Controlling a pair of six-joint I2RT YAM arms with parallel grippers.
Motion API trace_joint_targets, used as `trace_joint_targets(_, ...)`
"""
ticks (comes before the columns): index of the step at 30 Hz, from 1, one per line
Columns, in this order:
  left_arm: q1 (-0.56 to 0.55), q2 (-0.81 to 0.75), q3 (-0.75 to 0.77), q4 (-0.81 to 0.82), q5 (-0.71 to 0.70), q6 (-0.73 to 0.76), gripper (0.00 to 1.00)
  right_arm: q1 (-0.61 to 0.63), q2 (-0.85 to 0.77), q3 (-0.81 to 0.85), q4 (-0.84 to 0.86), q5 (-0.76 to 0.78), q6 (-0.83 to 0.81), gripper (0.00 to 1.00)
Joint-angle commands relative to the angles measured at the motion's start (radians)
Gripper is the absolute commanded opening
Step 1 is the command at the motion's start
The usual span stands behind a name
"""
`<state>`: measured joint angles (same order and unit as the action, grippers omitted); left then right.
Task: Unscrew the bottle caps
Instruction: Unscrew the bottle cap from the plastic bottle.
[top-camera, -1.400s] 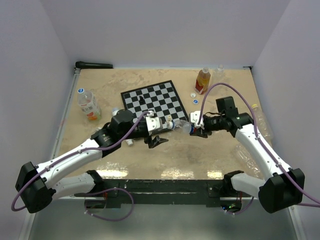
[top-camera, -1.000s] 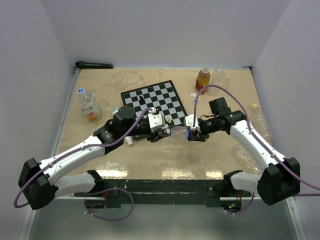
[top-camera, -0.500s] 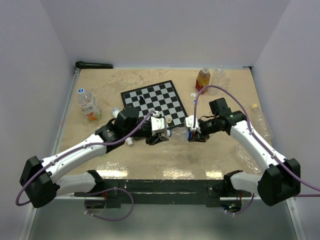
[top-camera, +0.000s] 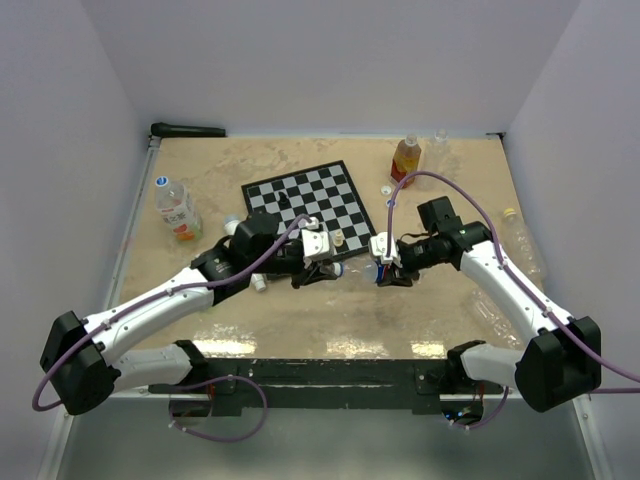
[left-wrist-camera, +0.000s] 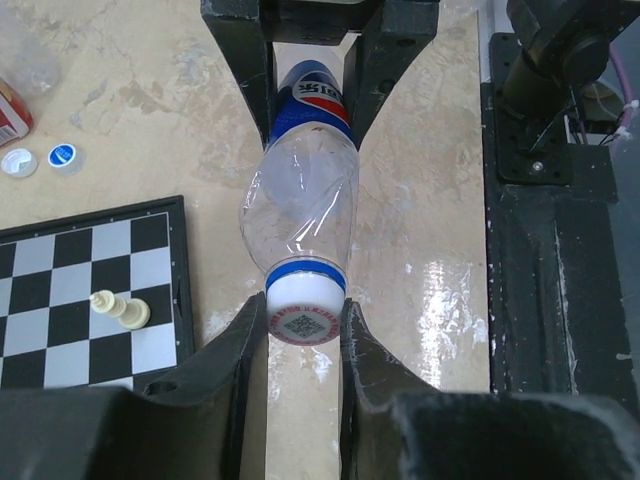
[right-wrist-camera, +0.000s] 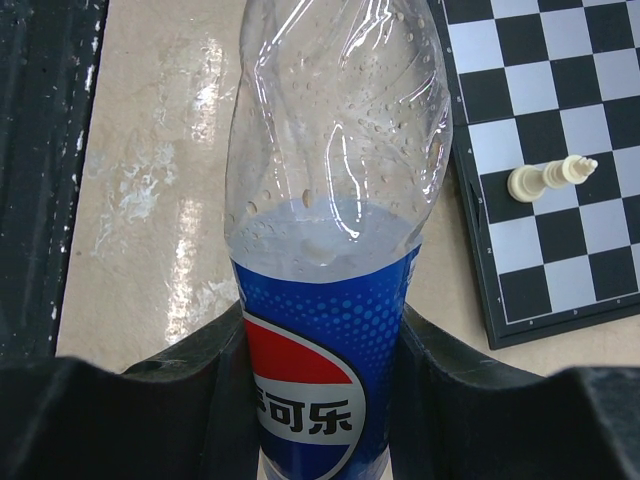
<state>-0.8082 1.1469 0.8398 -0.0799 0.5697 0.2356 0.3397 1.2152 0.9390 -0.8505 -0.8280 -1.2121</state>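
Note:
A crushed clear Pepsi bottle (left-wrist-camera: 300, 205) with a blue label lies level between my two grippers well above the table. Its white bottle cap (left-wrist-camera: 305, 308), with a blue ring behind it, sits squeezed between the fingertips of my left gripper (left-wrist-camera: 303, 318), which is shut on it. My right gripper (right-wrist-camera: 325, 340) is shut on the labelled lower body of the bottle (right-wrist-camera: 340, 180). In the top view the left gripper (top-camera: 335, 268) and right gripper (top-camera: 385, 270) face each other in front of the chessboard, with the bottle (top-camera: 358, 268) spanning the gap.
The chessboard (top-camera: 325, 190) lies just behind, with a cream piece (left-wrist-camera: 120, 310) standing near its edge. A loose white cap (left-wrist-camera: 18, 162) and a blue one (left-wrist-camera: 63, 157) lie past it. An orange bottle (top-camera: 405, 160), a labelled bottle (top-camera: 176, 210) and clear bottles (top-camera: 525, 245) stand around.
My left gripper slid onto the bottle's neck end and has closed its fingers on the white cap. The right gripper has kept its hold on the bottle and moved a little down and to the left.

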Motion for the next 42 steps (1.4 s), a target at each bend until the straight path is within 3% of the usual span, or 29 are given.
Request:
trace_joint_targets(1, -0.002, -0.016, -0.004, 0.02, 0.042, -0.207, 0.0, -0.001, -0.006, 0.038, 0.03, -0.019, -0.003, 0.0)
trace_joint_targets(5, 0.007, -0.068, -0.045, 0.12, -0.004, -0.535, 0.0, -0.001, -0.003, 0.037, 0.033, -0.016, 0.0, 0.0)
trace_joint_targets(7, 0.01, -0.104, -0.056, 0.135, -0.104, -0.755, 0.0, -0.001, -0.003, 0.035, 0.036, -0.014, 0.003, 0.0)
trace_joint_targets(12, 0.014, -0.115, 0.034, -0.052, -0.238, -1.007, 0.0, -0.001, -0.002, 0.034, 0.041, -0.011, 0.005, 0.0)
trace_joint_targets(16, 0.012, -0.101, 0.054, -0.058, -0.211, -1.039, 0.0, -0.001, 0.0, 0.034, 0.042, -0.008, 0.006, 0.0)
trace_joint_targets(25, 0.014, -0.067, 0.076, -0.084, -0.234, -0.928, 0.01, -0.001, 0.007, 0.03, 0.042, -0.005, 0.008, 0.0)
trace_joint_targets(27, 0.014, -0.065, 0.073, -0.084, -0.229, -0.894, 0.12, -0.001, 0.007, 0.03, 0.044, -0.003, 0.008, 0.0)
trace_joint_targets(30, 0.014, -0.072, 0.071, -0.096, -0.226, -0.82, 0.52, -0.001, 0.007, 0.03, 0.044, -0.003, 0.008, 0.0)
trace_joint_targets(33, 0.012, -0.096, 0.068, -0.103, -0.231, -0.745, 0.77, -0.001, 0.009, 0.03, 0.044, -0.003, 0.008, 0.0)
trace_joint_targets(38, 0.015, -0.174, 0.058, -0.118, -0.3, -0.606, 0.9, -0.001, 0.006, 0.029, 0.041, -0.003, 0.008, 0.0)
trace_joint_targets(42, 0.015, -0.251, 0.036, -0.115, -0.236, -0.327, 0.93, -0.001, 0.009, 0.029, 0.039, -0.006, 0.003, 0.0)
